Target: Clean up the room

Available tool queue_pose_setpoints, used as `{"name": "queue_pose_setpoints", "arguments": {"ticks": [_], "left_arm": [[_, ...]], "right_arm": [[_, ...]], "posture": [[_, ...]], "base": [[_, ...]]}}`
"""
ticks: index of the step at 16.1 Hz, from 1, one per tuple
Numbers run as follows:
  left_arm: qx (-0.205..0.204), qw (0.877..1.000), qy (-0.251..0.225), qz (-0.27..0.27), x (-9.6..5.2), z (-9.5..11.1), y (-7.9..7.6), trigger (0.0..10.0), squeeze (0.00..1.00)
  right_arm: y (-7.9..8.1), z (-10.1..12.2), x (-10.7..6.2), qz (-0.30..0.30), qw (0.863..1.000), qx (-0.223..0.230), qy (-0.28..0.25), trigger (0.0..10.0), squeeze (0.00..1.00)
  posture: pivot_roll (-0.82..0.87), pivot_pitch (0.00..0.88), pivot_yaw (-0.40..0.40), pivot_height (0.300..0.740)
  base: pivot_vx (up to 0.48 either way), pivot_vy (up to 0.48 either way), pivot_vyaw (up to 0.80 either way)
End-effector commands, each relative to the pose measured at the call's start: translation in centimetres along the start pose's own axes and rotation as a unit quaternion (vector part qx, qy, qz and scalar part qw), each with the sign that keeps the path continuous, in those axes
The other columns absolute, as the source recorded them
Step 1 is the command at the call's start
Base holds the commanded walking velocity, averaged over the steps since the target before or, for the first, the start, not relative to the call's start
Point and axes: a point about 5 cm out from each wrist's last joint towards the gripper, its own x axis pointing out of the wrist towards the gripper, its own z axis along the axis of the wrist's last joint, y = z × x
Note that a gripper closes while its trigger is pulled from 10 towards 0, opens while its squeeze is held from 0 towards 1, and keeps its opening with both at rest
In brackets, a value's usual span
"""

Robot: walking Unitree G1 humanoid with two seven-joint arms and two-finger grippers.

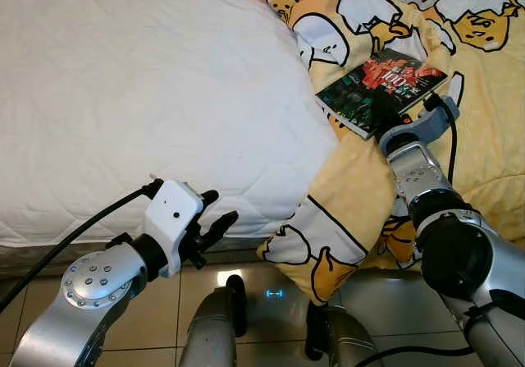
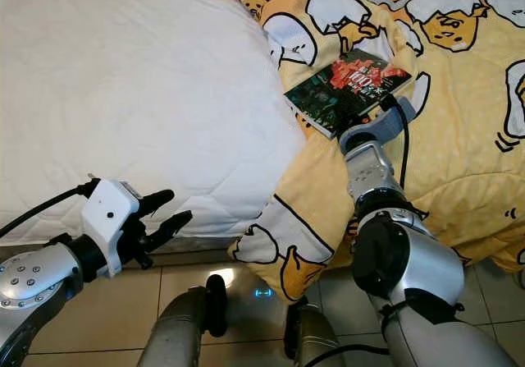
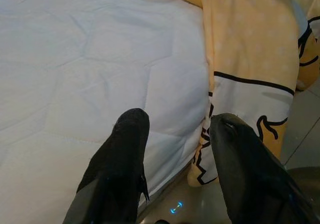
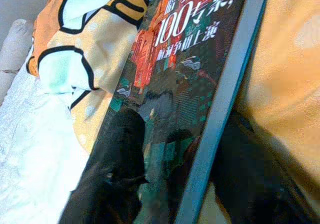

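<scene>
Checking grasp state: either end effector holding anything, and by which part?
Right end effector straddles the book at its near edge, one finger above the cover, one beneath. Left end effector is open, holding nothing.

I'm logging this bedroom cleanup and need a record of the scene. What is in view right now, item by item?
Book: one, dark green and red cover with printed characters, lying on the blanket near the mattress edge.
Blanket: one, yellow with white and black cartoon figures, spread over the bed's right part, one corner hanging toward the floor.
Mattress: one, white quilted, on the left.
Floor: beige tiles, below the bed edge.
Right end effector: black fingers, one over the book's cover, one beside its edge against the blanket.
Left end effector: black fingers apart, held at the mattress edge, holding nothing.
</scene>
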Motion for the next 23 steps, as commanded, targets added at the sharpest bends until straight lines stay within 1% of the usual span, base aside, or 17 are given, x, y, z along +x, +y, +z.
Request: {"name": "queue_pose_setpoints", "arguments": {"ticks": [1, 3, 7, 8, 9, 10, 11, 12, 14, 15, 16, 17, 18, 19, 21, 23], "left_arm": [[-0.001, 1.000, 0.006, -0.004, -0.4, -0.2, -0.1, 10.0, 0.00], [0.000, 1.000, 0.007, -0.005, -0.4, -0.2, -0.1, 10.0, 0.00], [-0.001, 1.000, 0.007, -0.004, -0.3, -0.3, -0.2, 10.0, 0.00], [0.000, 1.000, 0.006, -0.004, -0.3, -0.3, -0.1, 10.0, 0.00], [-0.001, 1.000, 0.004, -0.003, -0.1, -0.3, -0.1, 10.0, 0.00], [0.000, 1.000, 0.001, -0.002, 0.1, -0.3, -0.1, 10.0, 0.00], [-0.001, 1.000, -0.006, 0.004, 0.3, -0.3, -0.1, 10.0, 0.00], [-0.002, 1.000, -0.012, 0.008, 0.5, -0.2, 0.0, 10.0, 0.00], [-0.014, 0.999, -0.026, 0.023, 1.0, -0.3, 0.2, 10.0, 0.00], [-0.017, 0.999, -0.028, 0.026, 1.1, -0.3, 0.2, 10.0, 0.00], [-0.025, 0.998, -0.034, 0.041, 1.4, -0.5, 0.4, 10.0, 0.00], [-0.027, 0.998, -0.035, 0.044, 1.5, -0.5, 0.5, 10.0, 0.00], [-0.032, 0.997, -0.040, 0.058, 2.0, -0.7, 0.7, 10.0, 0.00], [-0.041, 0.995, -0.047, 0.082, 2.5, -0.8, 1.0, 10.0, 0.00], [-0.052, 0.992, -0.051, 0.102, 3.0, -0.9, 1.2, 10.0, 0.00], [-0.064, 0.989, -0.056, 0.118, 3.6, -1.2, 1.1, 10.0, 0.00]], "right_arm": [[-0.4, -0.4, -0.1, -0.011, 1.000, 0.016, 0.012, 0.0, 0.00], [-0.6, -0.2, -0.1, -0.021, 0.999, 0.034, 0.006, 0.0, 0.00], [-0.8, -0.3, -0.2, -0.024, 0.999, 0.029, 0.008, 0.0, 0.00], [-0.8, -0.2, -0.2, -0.024, 0.999, 0.037, 0.006, 0.0, 0.00], [-0.5, 0.0, -0.1, -0.018, 0.998, 0.056, 0.001, 0.0, 0.00], [0.1, 0.5, 0.1, 0.000, 0.997, 0.075, -0.009, 0.0, 0.00], [0.6, 0.9, 0.3, 0.017, 0.996, 0.087, -0.017, 0.0, 0.00], [0.8, 1.1, 0.3, 0.025, 0.995, 0.095, -0.022, 0.0, 0.00], [0.9, 1.7, 0.3, 0.042, 0.993, 0.105, -0.035, 0.0, 0.00], [0.9, 1.8, 0.3, 0.045, 0.993, 0.104, -0.037, 0.0, 0.00], [1.2, 2.5, 0.4, 0.061, 0.992, 0.102, -0.047, 0.0, 0.00], [1.2, 2.6, 0.4, 0.065, 0.992, 0.101, -0.049, 0.0, 0.00], [1.4, 3.1, 0.4, 0.082, 0.990, 0.096, -0.056, 0.0, 0.00], [1.6, 3.5, 0.3, 0.101, 0.990, 0.078, -0.064, 0.0, 0.00], [1.4, 3.9, 0.0, 0.115, 0.989, 0.049, -0.075, 0.0, 0.00], [1.1, 3.9, -0.6, 0.136, 0.986, -0.019, -0.091, 0.0, 0.00]], "posture": [[0.36, 0.339, 0.064, 0.740], [0.37, 0.339, 0.065, 0.740], [0.36, 0.333, 0.061, 0.740], [0.36, 0.332, 0.060, 0.740], [0.34, 0.319, 0.054, 0.740], [0.34, 0.312, 0.053, 0.740], [0.32, 0.286, 0.045, 0.740], [0.32, 0.286, 0.045, 0.740], [0.26, 0.232, 0.050, 0.740], [0.26, 0.232, 0.050, 0.740], [0.23, 0.205, 0.051, 0.740], [0.23, 0.205, 0.051, 0.740], [0.19, 0.170, 0.050, 0.740], [0.18, 0.157, 0.049, 0.740], [0.16, 0.140, 0.049, 0.740], [0.13, 0.122, 0.044, 0.740]], "base": [[0.000, 0.000, 0.00], [0.000, 0.000, 0.00], [0.000, 0.000, 0.00], [0.000, 0.000, 0.00], [0.000, 0.000, 0.00], [0.000, 0.000, 0.00], [0.000, 0.000, 0.00], [0.000, 0.000, 0.00], [0.000, 0.000, 0.00], [0.000, 0.000, 0.00], [0.000, 0.000, 0.00], [0.000, 0.000, 0.00], [0.000, 0.000, 0.00], [0.000, 0.000, 0.00], [0.000, 0.000, 0.00], [0.000, 0.000, 0.00]]}}
